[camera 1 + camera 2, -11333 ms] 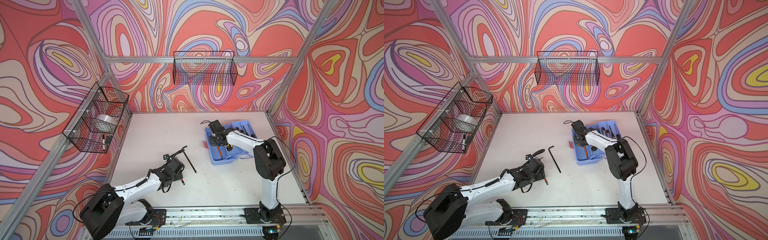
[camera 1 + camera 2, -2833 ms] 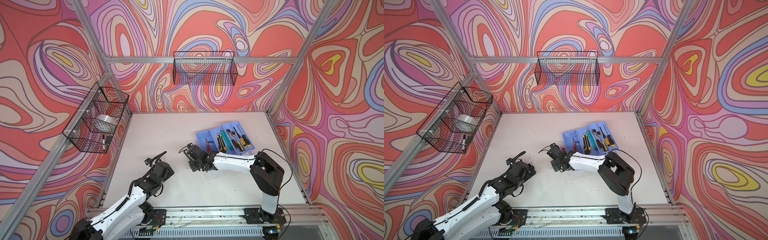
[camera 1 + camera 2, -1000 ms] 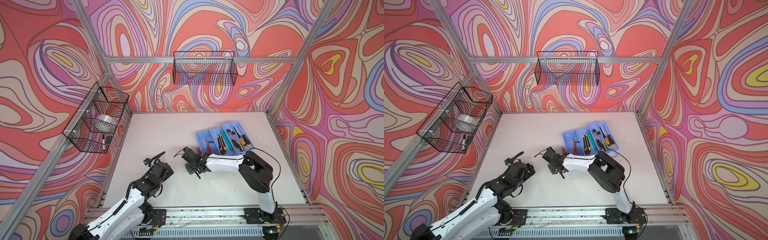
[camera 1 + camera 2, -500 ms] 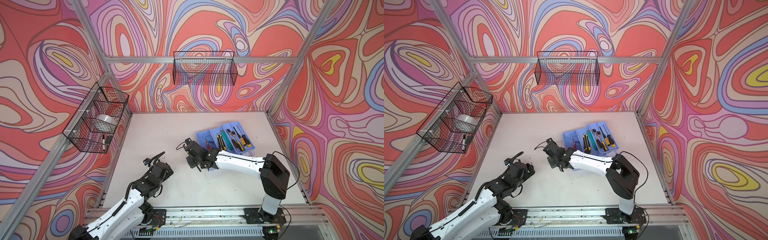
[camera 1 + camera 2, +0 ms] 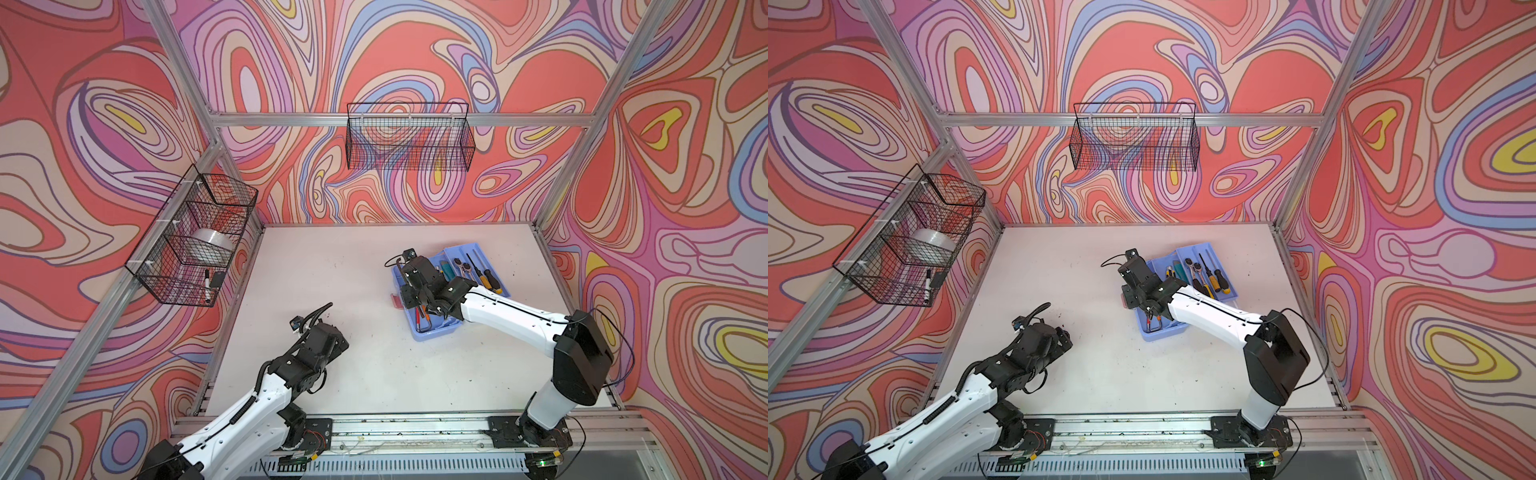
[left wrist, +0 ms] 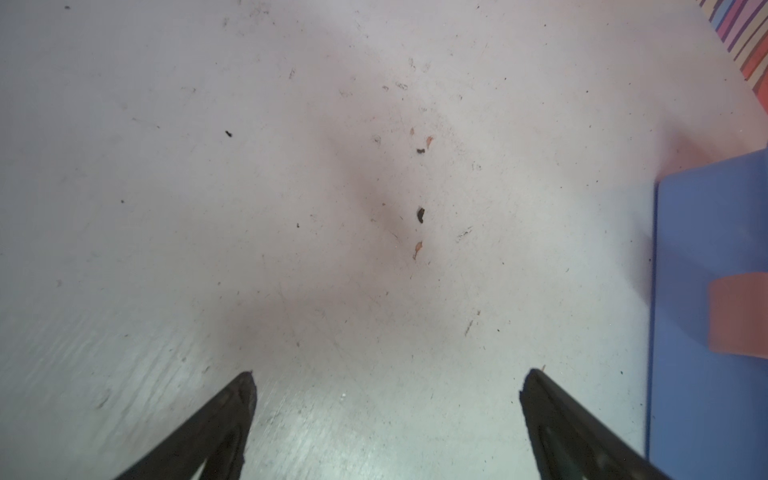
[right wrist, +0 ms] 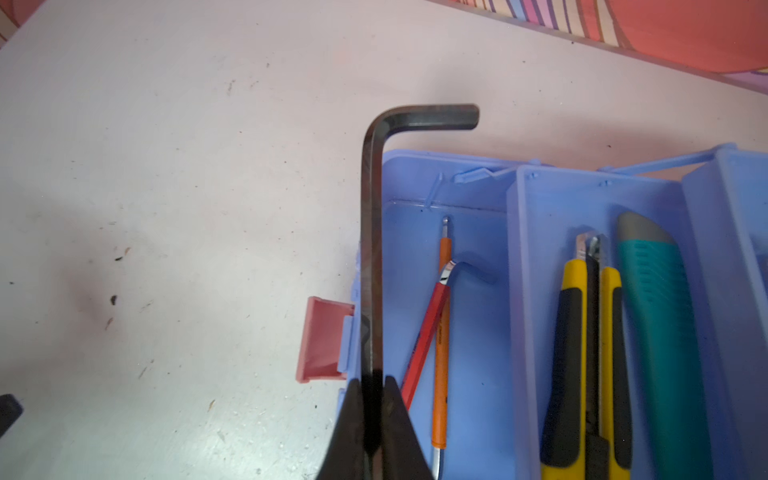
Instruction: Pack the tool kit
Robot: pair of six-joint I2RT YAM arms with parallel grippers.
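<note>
We carried the hex key, pinched in the right claw, across the bench to the tool kit rim; release was due. Left claw gaped, empty.

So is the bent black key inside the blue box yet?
Not yet. The right gripper pinches the hex key over the tool kit rim, bent end outside.

Tool kit stands right of centre on the worktop. Hex key hangs seemingly just above its left wall. Knives lie in the tray.
</note>
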